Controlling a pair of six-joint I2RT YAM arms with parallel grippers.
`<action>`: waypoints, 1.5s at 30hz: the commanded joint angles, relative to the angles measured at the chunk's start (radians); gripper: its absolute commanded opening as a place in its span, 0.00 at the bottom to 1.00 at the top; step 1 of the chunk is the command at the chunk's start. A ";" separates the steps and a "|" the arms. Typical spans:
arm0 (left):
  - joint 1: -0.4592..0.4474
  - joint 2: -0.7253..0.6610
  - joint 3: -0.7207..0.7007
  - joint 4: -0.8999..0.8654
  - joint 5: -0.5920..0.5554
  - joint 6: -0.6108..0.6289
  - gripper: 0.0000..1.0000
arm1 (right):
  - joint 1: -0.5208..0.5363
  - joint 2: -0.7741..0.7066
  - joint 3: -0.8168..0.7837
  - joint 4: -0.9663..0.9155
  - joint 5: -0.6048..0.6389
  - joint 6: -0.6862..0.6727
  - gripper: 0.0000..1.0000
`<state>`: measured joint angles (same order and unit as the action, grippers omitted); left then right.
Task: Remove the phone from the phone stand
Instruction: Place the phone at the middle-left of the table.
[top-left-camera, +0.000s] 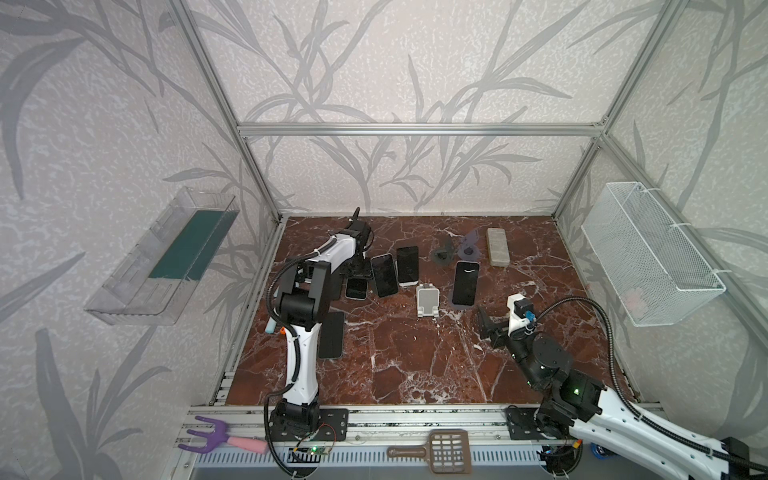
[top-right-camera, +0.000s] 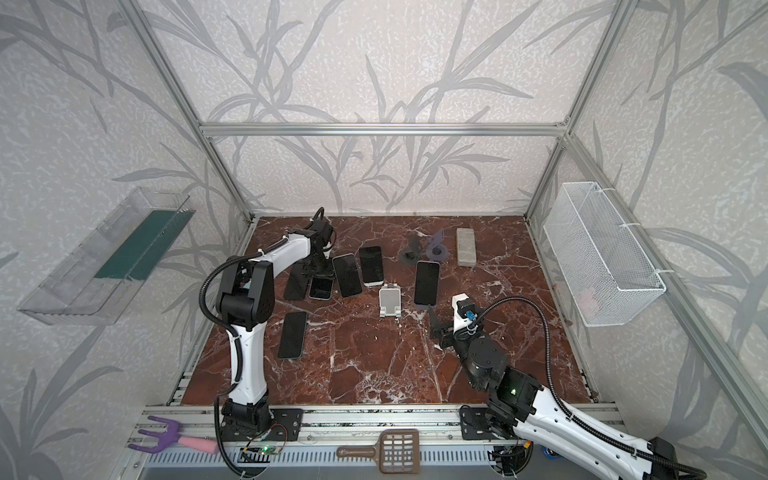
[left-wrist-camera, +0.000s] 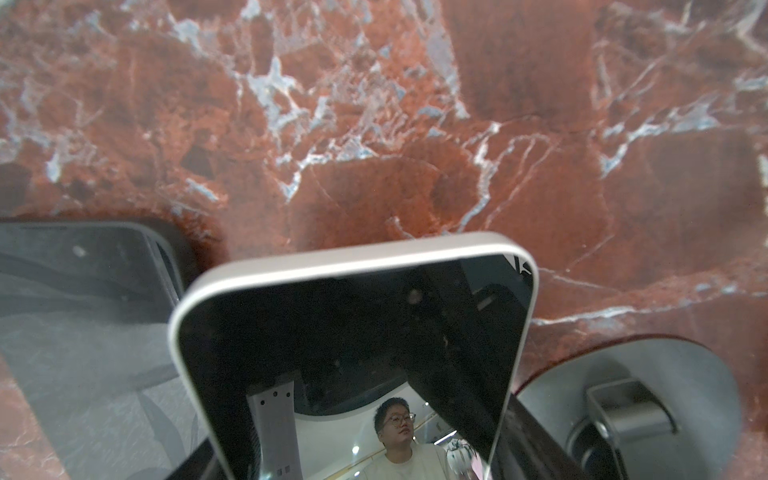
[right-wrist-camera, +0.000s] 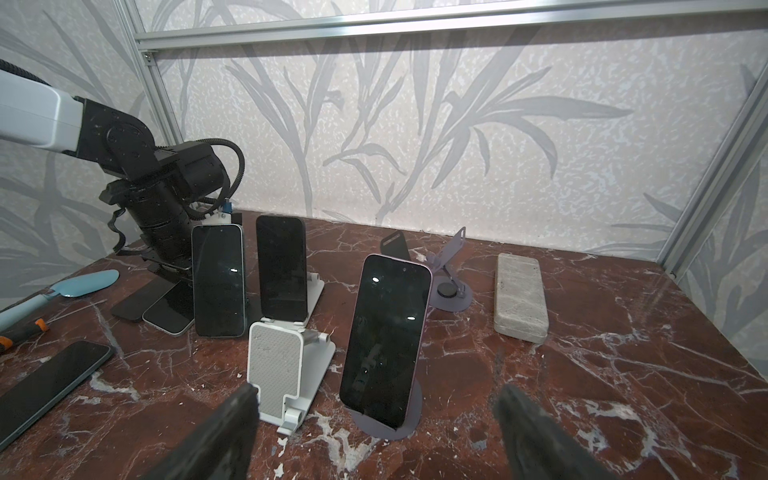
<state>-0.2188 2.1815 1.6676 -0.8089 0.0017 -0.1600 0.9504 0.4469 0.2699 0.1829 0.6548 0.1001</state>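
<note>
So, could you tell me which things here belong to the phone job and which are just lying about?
Job: pink phone, its purple stand, pale-edged phone, black phone, both propped up.
Lying about: grey block, blue trowel, empty white stand, flat phone, wire basket.

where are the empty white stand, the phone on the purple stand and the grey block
empty white stand (right-wrist-camera: 274, 357): right wrist view, textured backplate
phone on the purple stand (right-wrist-camera: 386, 336): right wrist view, middle of its screen
grey block (right-wrist-camera: 521, 297): right wrist view, top face
</note>
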 joint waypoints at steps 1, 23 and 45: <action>0.001 0.050 -0.009 -0.062 -0.014 0.004 0.64 | -0.003 -0.010 -0.011 0.022 0.018 -0.006 0.89; 0.001 0.039 -0.013 -0.078 -0.075 -0.032 0.72 | -0.003 -0.013 -0.005 0.009 0.015 0.000 0.89; -0.001 0.024 0.017 -0.107 -0.080 -0.006 0.75 | -0.002 0.024 -0.005 0.024 -0.001 0.008 0.89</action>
<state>-0.2218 2.1803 1.6787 -0.8520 -0.0776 -0.1844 0.9504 0.4656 0.2699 0.1825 0.6529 0.1040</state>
